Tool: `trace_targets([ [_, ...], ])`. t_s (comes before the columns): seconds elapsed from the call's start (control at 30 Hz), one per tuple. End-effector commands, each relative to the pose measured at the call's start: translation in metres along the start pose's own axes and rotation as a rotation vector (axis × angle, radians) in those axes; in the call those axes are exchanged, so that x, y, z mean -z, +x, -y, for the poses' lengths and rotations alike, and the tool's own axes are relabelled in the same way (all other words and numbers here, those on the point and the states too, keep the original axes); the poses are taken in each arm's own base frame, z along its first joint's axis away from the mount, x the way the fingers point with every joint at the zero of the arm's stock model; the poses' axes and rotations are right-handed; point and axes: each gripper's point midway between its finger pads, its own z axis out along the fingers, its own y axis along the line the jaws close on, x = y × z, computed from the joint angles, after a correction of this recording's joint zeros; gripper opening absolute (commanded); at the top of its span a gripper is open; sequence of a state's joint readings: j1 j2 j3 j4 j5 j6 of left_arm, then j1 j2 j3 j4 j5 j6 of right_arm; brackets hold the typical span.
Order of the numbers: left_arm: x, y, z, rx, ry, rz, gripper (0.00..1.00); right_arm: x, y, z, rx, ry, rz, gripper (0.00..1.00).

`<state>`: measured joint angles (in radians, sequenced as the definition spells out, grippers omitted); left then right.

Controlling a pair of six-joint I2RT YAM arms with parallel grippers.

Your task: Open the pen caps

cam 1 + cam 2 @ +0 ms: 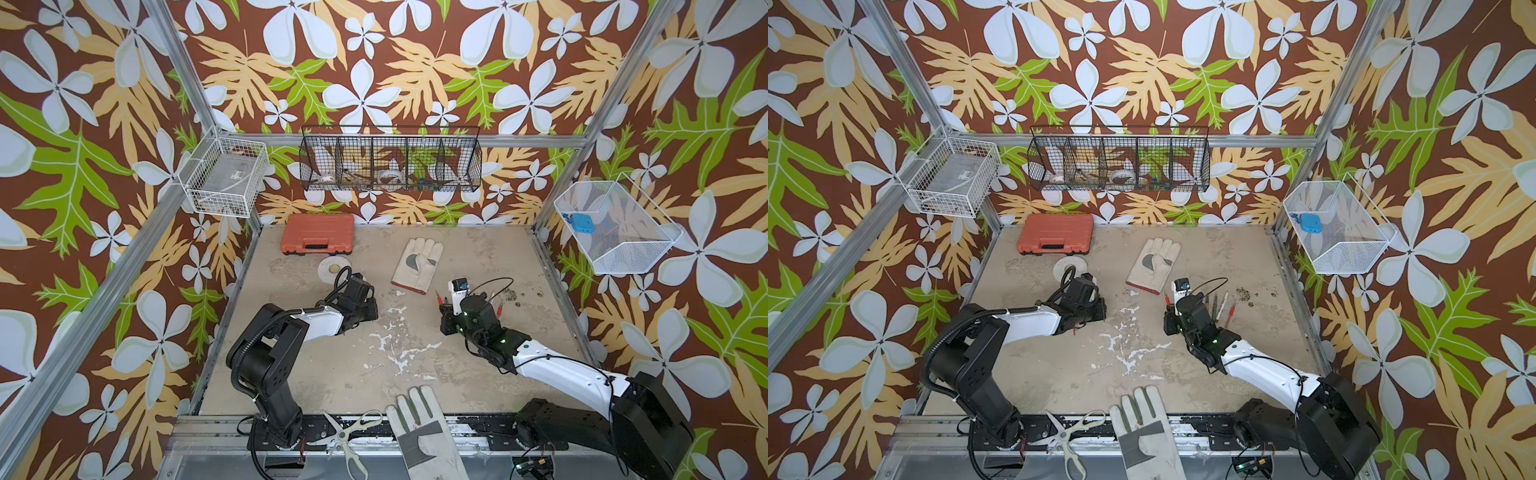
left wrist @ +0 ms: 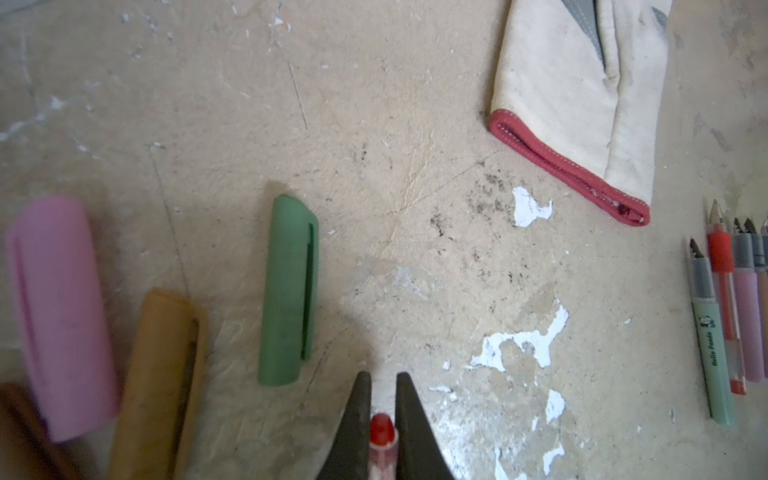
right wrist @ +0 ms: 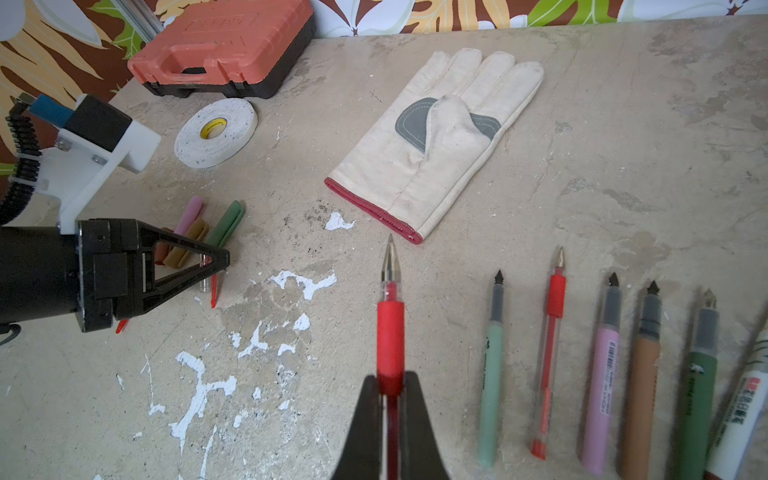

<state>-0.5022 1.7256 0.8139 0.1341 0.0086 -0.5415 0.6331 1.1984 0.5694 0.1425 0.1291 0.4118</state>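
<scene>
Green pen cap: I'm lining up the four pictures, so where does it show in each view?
Top views: not visible in either, probably hidden under the left arm.
Left wrist: green cap lies between the gold cap and the left gripper.
Right wrist: green cap lies beside the gold cap, just beyond the left gripper.
Shared landmark: the red-cuffed glove.

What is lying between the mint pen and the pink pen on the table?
A thin red pen, uncapped, lies between the mint pen and the pink pen, parallel to both. The right wrist view shows it most clearly.
</scene>
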Motion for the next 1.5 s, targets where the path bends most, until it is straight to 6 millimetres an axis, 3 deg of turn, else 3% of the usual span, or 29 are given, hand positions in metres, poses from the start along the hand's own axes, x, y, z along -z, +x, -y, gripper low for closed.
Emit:
trace_targets([
  [0.0, -0.001, 0.010, -0.008, -0.022, -0.035, -0.040, 0.14, -0.002, -0.002, 0.000, -0.002, 0.004, 0.005, 0.00],
  [0.2, 0.003, 0.008, -0.005, -0.021, -0.024, -0.035, 0.32, -0.005, 0.000, 0.001, 0.004, 0.006, -0.005, 0.00],
  [0.4, 0.018, -0.001, 0.009, -0.047, 0.024, 0.008, 0.37, -0.014, 0.008, 0.000, 0.012, 0.011, -0.048, 0.00],
  [0.63, 0.061, -0.017, 0.050, -0.098, 0.225, 0.166, 0.42, -0.036, 0.032, 0.008, 0.032, 0.063, -0.168, 0.00],
  [0.93, 0.109, -0.032, 0.061, -0.116, 0.350, 0.349, 0.46, -0.056, 0.055, 0.025, 0.023, 0.135, -0.269, 0.00],
  [1.37, 0.120, -0.033, 0.065, -0.122, 0.387, 0.379, 0.47, -0.073, 0.079, 0.038, 0.032, 0.177, -0.366, 0.00],
  [1.47, 0.122, -0.034, 0.064, -0.118, 0.383, 0.388, 0.47, -0.075, 0.083, 0.039, 0.034, 0.183, -0.386, 0.06],
])
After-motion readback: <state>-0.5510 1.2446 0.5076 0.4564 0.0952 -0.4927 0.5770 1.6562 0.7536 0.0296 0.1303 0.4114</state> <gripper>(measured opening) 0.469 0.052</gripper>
